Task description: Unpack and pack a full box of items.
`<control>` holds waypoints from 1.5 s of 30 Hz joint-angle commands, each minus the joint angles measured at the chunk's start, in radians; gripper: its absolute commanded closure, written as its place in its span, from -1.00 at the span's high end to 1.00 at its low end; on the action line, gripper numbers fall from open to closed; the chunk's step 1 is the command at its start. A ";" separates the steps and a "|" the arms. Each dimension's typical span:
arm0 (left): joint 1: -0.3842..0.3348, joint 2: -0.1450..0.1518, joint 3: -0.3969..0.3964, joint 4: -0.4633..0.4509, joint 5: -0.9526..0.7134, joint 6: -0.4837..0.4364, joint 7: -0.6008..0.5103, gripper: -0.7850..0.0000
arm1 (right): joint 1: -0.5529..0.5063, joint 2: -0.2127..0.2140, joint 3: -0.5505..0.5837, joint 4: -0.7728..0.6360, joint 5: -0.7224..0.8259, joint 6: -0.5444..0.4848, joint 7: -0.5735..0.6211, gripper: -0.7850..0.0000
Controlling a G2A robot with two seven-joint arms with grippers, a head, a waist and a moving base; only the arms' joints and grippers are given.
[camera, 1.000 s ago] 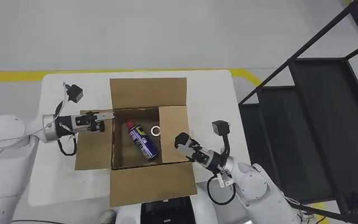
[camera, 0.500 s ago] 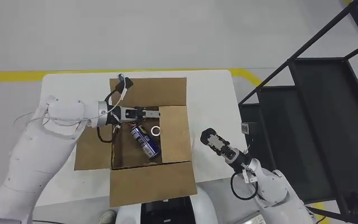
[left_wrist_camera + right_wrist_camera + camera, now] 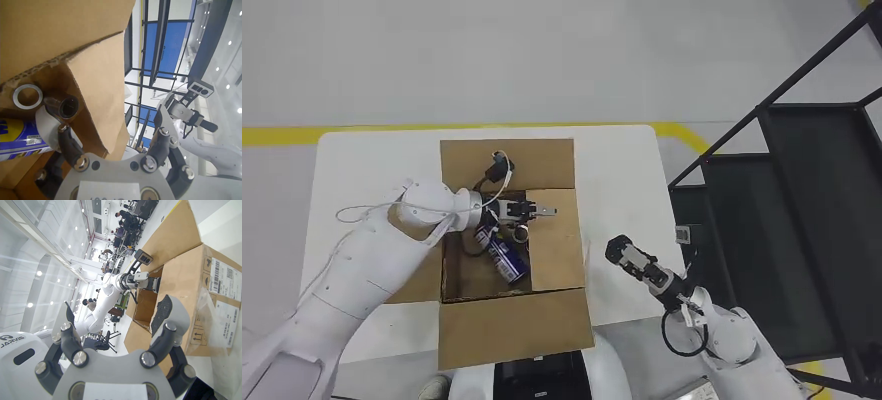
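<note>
box (image 3: 507,160) with barcode labels (image 3: 223,281) on white worktop (image 3: 612,160)
left end effector (image 3: 103,111) and right end effector (image 3: 117,304) are held wide open, nothing gripped.

One cardboard box (image 3: 507,165) is counted, with three flaps folded out. Three items are seen inside: one blue-and-yellow spray can (image 3: 504,260), one metal ring (image 3: 27,96), one dark hollow cylinder (image 3: 68,107). One white table (image 3: 362,160) is noted. Two grippers are recorded: left gripper (image 3: 540,211), right gripper (image 3: 617,248).
</note>
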 commanded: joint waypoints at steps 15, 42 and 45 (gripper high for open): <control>-0.044 -0.050 -0.006 -0.105 -0.126 -0.076 -0.018 1.00 | -0.051 0.015 -0.026 -0.092 0.124 -0.064 0.153 1.00; -0.234 -0.281 0.217 0.240 -0.338 -0.184 -0.102 1.00 | -0.109 0.042 0.055 -0.043 0.153 -0.011 0.176 1.00; -0.246 -0.273 0.188 0.234 -0.304 -0.203 -0.109 1.00 | -0.110 0.040 0.060 -0.028 0.117 0.003 0.125 1.00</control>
